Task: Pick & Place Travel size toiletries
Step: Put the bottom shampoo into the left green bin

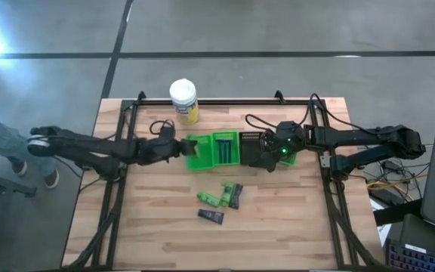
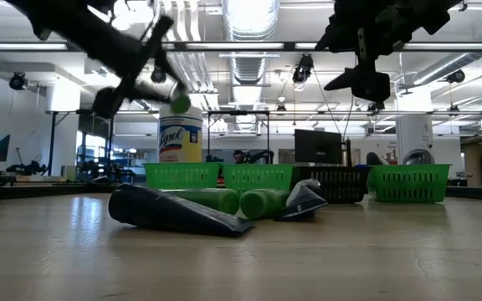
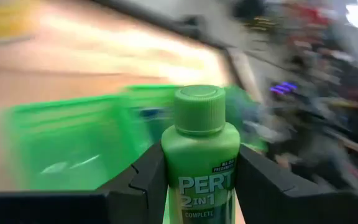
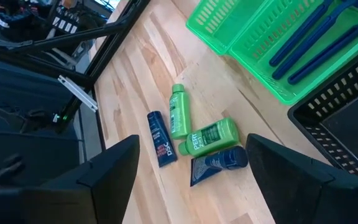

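Observation:
My left gripper (image 1: 178, 148) is shut on a bright green Pert bottle (image 3: 201, 155) and hovers at the left rim of the leftmost green tray (image 1: 197, 154). My right gripper (image 4: 191, 180) is open and raised over the black tray (image 1: 251, 146). It touches nothing. Four toiletries lie on their sides on the wood nearer the front: two green bottles (image 4: 178, 111) (image 4: 209, 137) and two dark tubes (image 4: 158, 138) (image 4: 219, 162). Blue razor sticks (image 4: 303, 34) lie in the second green tray (image 1: 226, 147). My left gripper pinches the green bottle's body (image 3: 201, 186) below its shoulder, one finger (image 3: 145, 183) on each side. The fingers come about level from the table's left and lie along the bottle. The ribbed cap (image 3: 199, 109) sticks out past the fingertips. The bottle is lifted clear of the table.
A white-lidded, yellow-labelled jar (image 1: 184, 100) stands near the far edge behind the trays. A third green tray (image 2: 408, 181) sits right of the black one, partly under my right arm. Black frame rails (image 1: 115, 189) run along both table sides. Bare wood lies toward the near edge.

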Robot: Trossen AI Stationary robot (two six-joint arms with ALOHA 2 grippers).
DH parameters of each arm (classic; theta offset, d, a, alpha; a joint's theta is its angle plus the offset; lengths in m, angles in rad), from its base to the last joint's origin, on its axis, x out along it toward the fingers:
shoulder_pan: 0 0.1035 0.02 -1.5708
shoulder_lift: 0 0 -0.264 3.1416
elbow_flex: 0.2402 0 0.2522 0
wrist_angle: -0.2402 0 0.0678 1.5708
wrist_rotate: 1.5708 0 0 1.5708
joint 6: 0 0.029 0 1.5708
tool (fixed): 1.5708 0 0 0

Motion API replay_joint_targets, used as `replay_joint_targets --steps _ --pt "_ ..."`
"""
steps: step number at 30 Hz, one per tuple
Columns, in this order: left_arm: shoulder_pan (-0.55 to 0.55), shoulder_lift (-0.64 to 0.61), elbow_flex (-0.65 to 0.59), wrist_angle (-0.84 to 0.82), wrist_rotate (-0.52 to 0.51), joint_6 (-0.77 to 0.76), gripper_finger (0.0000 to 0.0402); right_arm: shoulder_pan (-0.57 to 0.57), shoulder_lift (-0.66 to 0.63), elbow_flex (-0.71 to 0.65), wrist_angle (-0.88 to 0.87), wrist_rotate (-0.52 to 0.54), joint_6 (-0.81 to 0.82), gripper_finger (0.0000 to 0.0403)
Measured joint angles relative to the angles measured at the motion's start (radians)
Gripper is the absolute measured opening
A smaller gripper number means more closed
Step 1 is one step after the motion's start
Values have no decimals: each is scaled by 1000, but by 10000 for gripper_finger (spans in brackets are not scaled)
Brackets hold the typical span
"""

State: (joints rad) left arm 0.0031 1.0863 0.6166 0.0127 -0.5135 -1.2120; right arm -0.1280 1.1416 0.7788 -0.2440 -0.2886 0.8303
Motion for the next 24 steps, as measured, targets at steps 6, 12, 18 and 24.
replay_joint_targets --steps 6,12,18,24 --pt "128 8 0 -151 86 -131 149 0 0 0 0 0 5 300" --pt "161 120 72 -177 211 -83 149 0 0 0 -1 6 8 298" --pt "161 299 218 -371 248 -15 161 1 0 0 -2 29 31 282" --pt "161 366 298 -379 252 35 218 4 0 0 -5 29 45 269"
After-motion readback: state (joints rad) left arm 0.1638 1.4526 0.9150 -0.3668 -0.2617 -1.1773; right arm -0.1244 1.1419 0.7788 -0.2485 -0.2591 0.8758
